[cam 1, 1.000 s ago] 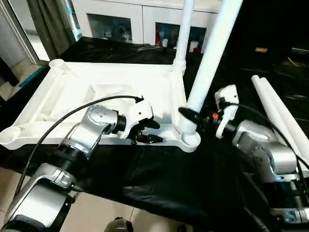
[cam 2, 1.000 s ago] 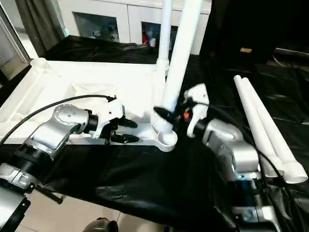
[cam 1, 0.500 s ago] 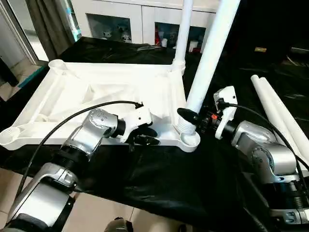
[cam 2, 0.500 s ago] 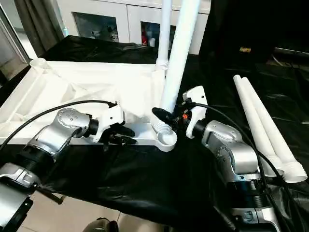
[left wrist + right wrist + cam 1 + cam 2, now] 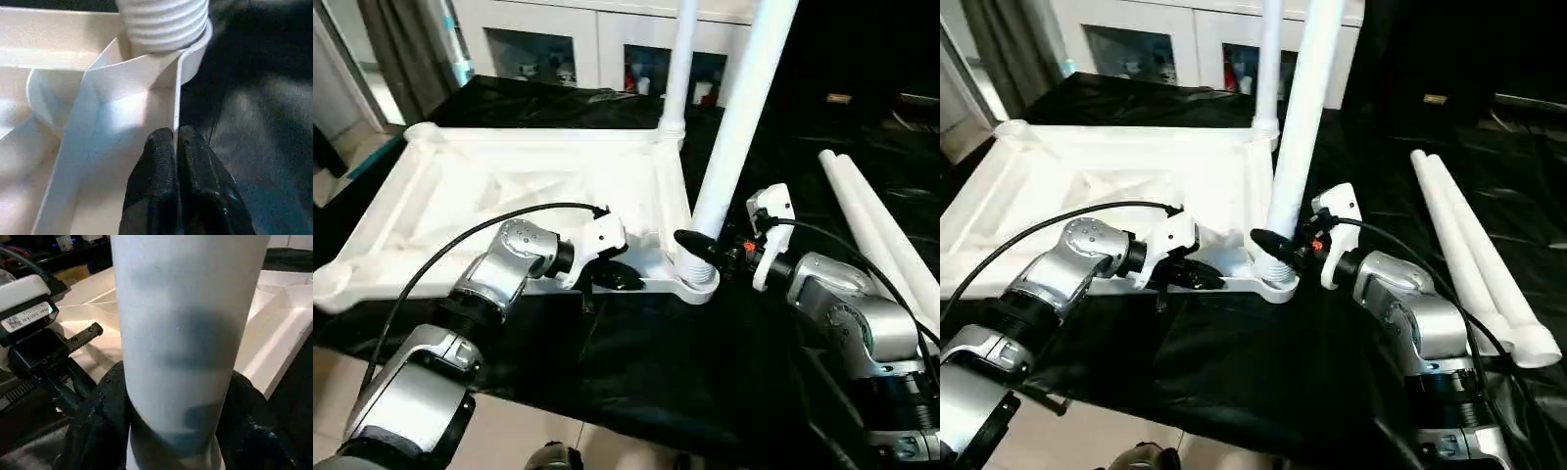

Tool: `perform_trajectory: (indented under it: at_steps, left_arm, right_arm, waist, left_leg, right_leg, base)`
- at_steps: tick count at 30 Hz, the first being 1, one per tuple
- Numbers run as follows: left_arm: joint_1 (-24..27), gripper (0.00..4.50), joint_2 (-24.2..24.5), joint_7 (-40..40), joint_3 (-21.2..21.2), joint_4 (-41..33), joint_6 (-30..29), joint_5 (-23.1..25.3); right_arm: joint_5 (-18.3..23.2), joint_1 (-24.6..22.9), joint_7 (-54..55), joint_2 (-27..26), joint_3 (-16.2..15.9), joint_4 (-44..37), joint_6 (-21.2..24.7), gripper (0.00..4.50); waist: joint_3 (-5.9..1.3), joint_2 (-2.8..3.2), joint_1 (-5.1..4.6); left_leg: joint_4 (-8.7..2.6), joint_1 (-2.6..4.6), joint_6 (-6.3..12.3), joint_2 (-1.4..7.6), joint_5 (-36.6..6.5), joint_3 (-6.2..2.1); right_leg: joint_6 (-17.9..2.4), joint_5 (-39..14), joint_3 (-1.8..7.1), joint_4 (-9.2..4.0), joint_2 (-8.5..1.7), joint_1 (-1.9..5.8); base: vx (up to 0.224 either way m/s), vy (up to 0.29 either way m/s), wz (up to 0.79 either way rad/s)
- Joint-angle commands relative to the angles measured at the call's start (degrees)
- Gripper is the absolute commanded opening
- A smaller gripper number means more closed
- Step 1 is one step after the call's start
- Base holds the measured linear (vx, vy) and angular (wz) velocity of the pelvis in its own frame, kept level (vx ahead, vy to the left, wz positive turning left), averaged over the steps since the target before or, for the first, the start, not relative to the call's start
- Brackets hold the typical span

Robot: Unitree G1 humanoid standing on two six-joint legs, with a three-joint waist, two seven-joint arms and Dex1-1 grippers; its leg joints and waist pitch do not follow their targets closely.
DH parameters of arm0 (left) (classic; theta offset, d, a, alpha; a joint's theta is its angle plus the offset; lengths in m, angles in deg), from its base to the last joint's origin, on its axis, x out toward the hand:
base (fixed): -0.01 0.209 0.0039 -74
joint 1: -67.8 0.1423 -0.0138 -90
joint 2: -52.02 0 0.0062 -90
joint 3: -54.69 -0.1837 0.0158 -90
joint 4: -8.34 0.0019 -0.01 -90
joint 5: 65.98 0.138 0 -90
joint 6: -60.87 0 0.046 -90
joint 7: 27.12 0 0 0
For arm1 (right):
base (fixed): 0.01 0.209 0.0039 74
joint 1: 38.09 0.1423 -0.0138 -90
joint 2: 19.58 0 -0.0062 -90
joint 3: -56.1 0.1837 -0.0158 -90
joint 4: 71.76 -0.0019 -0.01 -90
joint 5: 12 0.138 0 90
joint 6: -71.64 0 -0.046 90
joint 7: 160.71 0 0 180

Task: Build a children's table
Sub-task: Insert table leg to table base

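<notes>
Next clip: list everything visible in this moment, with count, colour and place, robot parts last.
Upside-down plastic table top: one, white, on the black cloth.
Tubular legs standing in corner sockets: two, white; far one, near one.
Loose tapered legs: two, white, lying side by side on the cloth to the right.
Black cloth: one, covering the work surface.
Cabinet: one, white, behind.
Left gripper: black fingers pinching the top's near rim.
Right gripper: black fingers around the near leg's base.
</notes>
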Motion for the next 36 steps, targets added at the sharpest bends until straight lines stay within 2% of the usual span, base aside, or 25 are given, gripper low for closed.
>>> perform_trajectory:
  at_steps: [1, 5, 8, 9, 16, 17, 20, 26, 28, 31, 35, 36]
  left_arm:
    - [-0.5, 0.00, 0.0, 0.0, 2.0, 0.4, 1.0, -1.7]
    - [-0.1, 0.00, 0.0, 0.2, 2.0, 1.1, 2.2, -0.7]
    - [0.0, 0.00, 0.1, 0.7, 2.1, 1.2, 2.5, -0.2]
    - [0.0, 0.00, 0.1, 1.0, 2.0, 1.3, 2.8, 0.2]
    - [-0.2, 0.00, 0.6, 2.9, 1.5, 2.2, 3.9, 1.9]
    - [-0.2, 0.00, 0.6, 3.0, 1.5, 2.3, 4.0, 1.9]
    - [-0.2, 0.00, 0.6, 3.1, 1.7, 2.7, 4.3, 1.9]
    - [0.5, 0.00, 0.5, 1.6, 2.0, 1.6, 4.5, 1.4]
    - [0.5, 0.00, 0.6, 1.6, 2.0, 1.6, 4.6, 1.4]
    - [0.3, 0.00, 0.6, 1.5, 1.9, 2.2, 5.1, 1.6]
    - [0.3, 0.00, 0.6, 1.3, 1.9, 2.2, 5.0, 1.5]
    - [0.3, 0.00, 0.7, 1.2, 2.0, 2.0, 4.9, 1.6]
  right_arm:
    - [-0.7, 0.3, -0.1, 0.6, -0.7, -1.4, 0.8, 1.91]
    - [-1.7, 0.5, -0.2, 0.9, -1.3, -0.7, 1.1, 1.91]
    - [-2.4, 0.7, 0.0, 1.4, -2.0, -0.6, 1.8, 1.91]
    - [-2.5, 0.8, -0.1, 1.6, -2.2, -0.5, 2.1, 1.91]
    - [-2.7, 1.0, -0.4, 3.1, -2.5, 0.2, 3.6, 1.90]
    - [-2.8, 1.0, -0.4, 3.2, -2.5, 0.3, 3.7, 1.90]
    - [-2.9, 1.0, -0.7, 3.8, -2.7, 0.3, 4.1, 1.90]
    - [-2.2, 1.7, -0.3, 1.6, -1.9, 2.5, 2.1, 1.90]
    - [-2.6, 1.9, -0.2, 1.3, -2.2, 3.2, 1.7, 1.90]
    - [-2.4, 2.5, -0.1, 0.0, -1.9, 5.1, 0.5, 1.90]
    - [-1.9, 2.6, 0.1, -0.8, -1.0, 6.5, -0.3, 1.90]
    - [-1.6, 2.1, -0.1, -0.9, -0.6, 6.4, -0.2, 1.90]
  waist:
    - [-5.71, 0.03, 0.30]
    - [-5.68, -0.08, 0.21]
    - [-5.59, 0.08, 0.12]
    - [-5.71, -0.14, 0.13]
    - [-5.70, -0.09, 0.14]
    - [-5.78, -0.53, 0.08]
    - [-5.78, -0.28, 0.18]
    - [-5.71, -0.32, 0.10]
    - [-5.70, -0.07, 0.12]
    - [-5.72, -0.19, 0.02]
    - [-5.48, -0.16, -0.19]
    - [-5.38, -0.50, -0.32]
  left_leg:
    - [-4.26, 1.06, 0.12, 1.26, -9.7, -0.90]
    - [-4.24, 1.06, 0.86, 1.33, -9.5, -0.83]
    - [-4.35, 1.17, 0.53, 1.45, -10.2, -0.84]
    - [-4.34, 1.24, 0.32, 1.46, -10.3, -0.83]
    - [-4.32, 1.16, 0.12, 1.42, -10.3, -0.82]
    - [-4.33, 1.21, 0.28, 1.46, -10.1, -0.74]
    - [-4.30, 1.18, 0.41, 1.44, -9.8, -0.78]
    - [-4.30, 1.11, 0.31, 1.43, -10.3, -0.77]
    - [-4.33, 1.13, 0.26, 1.46, -9.9, -0.80]
    - [-4.30, 1.13, 0.41, 1.40, -10.1, -0.73]
    - [-4.45, 1.15, 0.15, 1.39, -11.4, -0.79]
    - [-4.54, 1.13, -0.10, 1.40, -12.0, -0.79]
  right_leg:
    - [-16.5, -2.4, 1.52, -4.14, -2.74, 3.63]
    - [-16.6, -3.6, 1.55, -4.33, -2.83, 3.57]
    - [-16.4, -4.9, 1.55, -4.44, -2.77, 3.43]
    - [-16.2, -5.5, 1.59, -4.46, -2.82, 3.50]
    - [-15.5, -6.5, 1.68, -4.59, -2.88, 3.48]
    - [-15.5, -6.1, 1.65, -4.56, -2.78, 3.46]
    - [-15.6, -6.2, 1.62, -4.52, -2.82, 3.45]
    - [-15.5, -7.2, 1.68, -4.64, -2.93, 3.32]
    - [-15.6, -6.4, 1.64, -4.52, -2.87, 3.28]
    - [-15.9, -5.7, 1.63, -4.53, -2.84, 3.35]
    - [-15.5, -8.3, 1.62, -4.81, -2.94, 3.25]
    - [-15.2, -9.5, 1.61, -4.96, -2.87, 3.24]
  base:
    - [0.000, 0.000, 0.00]
    - [0.000, 0.000, 0.00]
    - [0.000, 0.000, 0.00]
    - [0.000, 0.000, 0.00]
    - [0.000, 0.000, 0.00]
    - [0.000, 0.000, 0.00]
    - [0.000, 0.000, 0.00]
    - [0.000, 0.000, 0.00]
    - [0.000, 0.000, 0.00]
    - [0.000, 0.000, 0.00]
    - [0.000, 0.000, 0.00]
    - [0.000, 0.000, 0.00]
